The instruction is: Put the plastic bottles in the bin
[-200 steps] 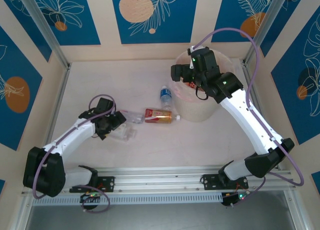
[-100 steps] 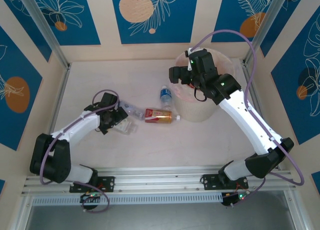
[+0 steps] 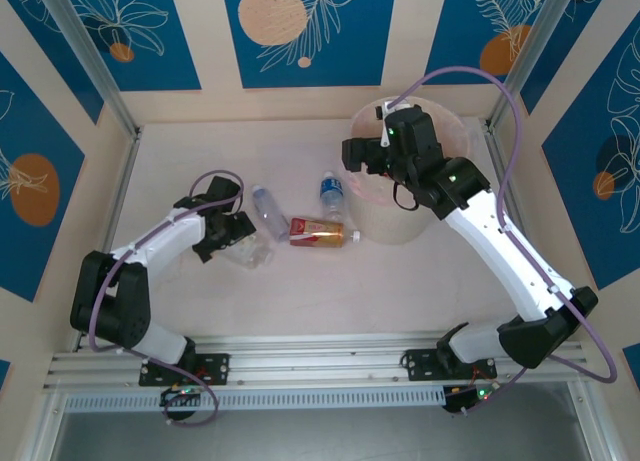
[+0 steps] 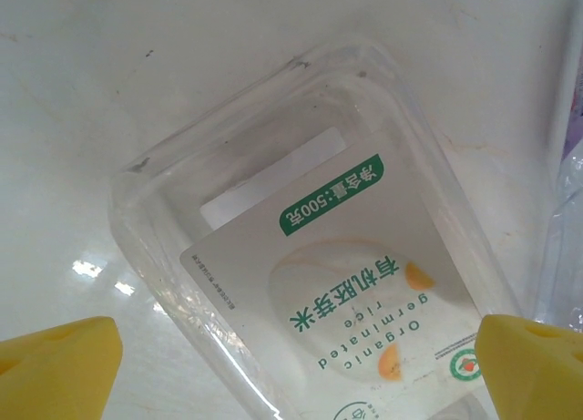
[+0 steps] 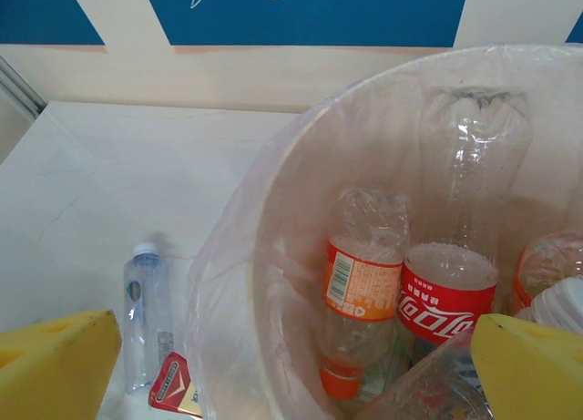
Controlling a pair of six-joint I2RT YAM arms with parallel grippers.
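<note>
My left gripper (image 3: 232, 239) hangs open on the left of the table, low over a clear rectangular plastic box (image 4: 301, 256) with a white rice label; its yellow fingertips (image 4: 55, 365) stand either side of the box. A clear unlabelled bottle (image 3: 265, 211) lies just beyond it. Further right lie a red-and-orange labelled bottle (image 3: 320, 231) and a blue-labelled bottle (image 3: 331, 194), both beside the bin (image 3: 400, 226). My right gripper (image 3: 362, 159) is open above the bin's left rim (image 5: 401, 69). Inside are an orange-labelled bottle (image 5: 364, 283), a red-labelled cola bottle (image 5: 451, 302) and a tall clear one (image 5: 474, 165).
Low walls with blue printed panels (image 3: 305, 26) close the table at the back and sides. Metal posts (image 3: 90, 61) stand at the back corners. An aluminium rail (image 3: 320, 366) carrying both arm bases runs along the near edge.
My left gripper has slid slightly away over the clear box, and the clear bottle has swung away from the red-labelled one. The right gripper has stayed open over the bin, drifting slightly.
</note>
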